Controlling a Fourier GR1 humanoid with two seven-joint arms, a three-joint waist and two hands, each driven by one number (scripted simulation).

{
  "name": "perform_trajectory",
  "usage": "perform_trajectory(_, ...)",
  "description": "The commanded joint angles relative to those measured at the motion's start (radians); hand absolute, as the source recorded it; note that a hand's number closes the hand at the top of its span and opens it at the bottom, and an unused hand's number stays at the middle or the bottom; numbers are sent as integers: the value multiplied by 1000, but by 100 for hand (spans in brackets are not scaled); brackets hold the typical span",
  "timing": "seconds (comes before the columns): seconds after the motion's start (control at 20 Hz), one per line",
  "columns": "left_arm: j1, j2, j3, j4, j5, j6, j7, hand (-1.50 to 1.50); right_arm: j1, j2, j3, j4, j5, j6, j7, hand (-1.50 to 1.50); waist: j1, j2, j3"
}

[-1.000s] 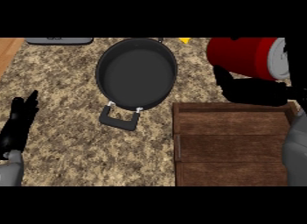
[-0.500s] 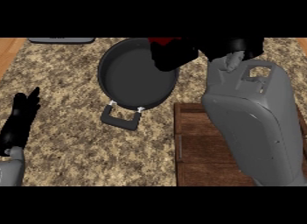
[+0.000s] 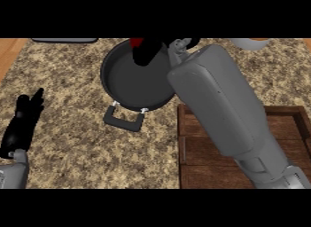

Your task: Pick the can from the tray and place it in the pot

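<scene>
Black fingers of the right robot hand (image 3: 148, 52) curl round the one red can (image 3: 137, 42), which is mostly hidden and sits over the far rim of the single dark pot (image 3: 128, 82). The left robot hand (image 3: 23, 122) rests open at the view's left side. One wooden tray (image 3: 292, 128) lies just right of the pot's handle on the speckled stone table (image 3: 66, 88).

Speckled counter (image 3: 72, 146), grey slab (image 3: 64, 40) and pale dish (image 3: 249, 42) at far edge
</scene>
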Motion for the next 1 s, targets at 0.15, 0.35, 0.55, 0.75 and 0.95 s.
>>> perform_trajectory(0.15,-17,-12,-2,62,-12,9,-41,0,-69,3,28,248,-210,-114,15,-150,8,3,0)
perform_trajectory(0.35,-8,-3,-7,43,-7,-12,-38,0,-37,3,70,366,-311,-305,-118,-150,31,8,0)
perform_trajectory(0.55,-53,13,-5,36,0,-31,22,0,-2,3,24,342,-421,-469,-200,-150,32,9,1)
perform_trajectory(0.75,-25,23,20,72,2,-21,-57,0,-11,3,-45,284,-486,-611,-238,-150,9,4,1)
perform_trajectory(0.95,-13,19,18,5,-3,-12,10,0,48,3,-84,304,-484,-723,-326,-150,-6,-1,1)
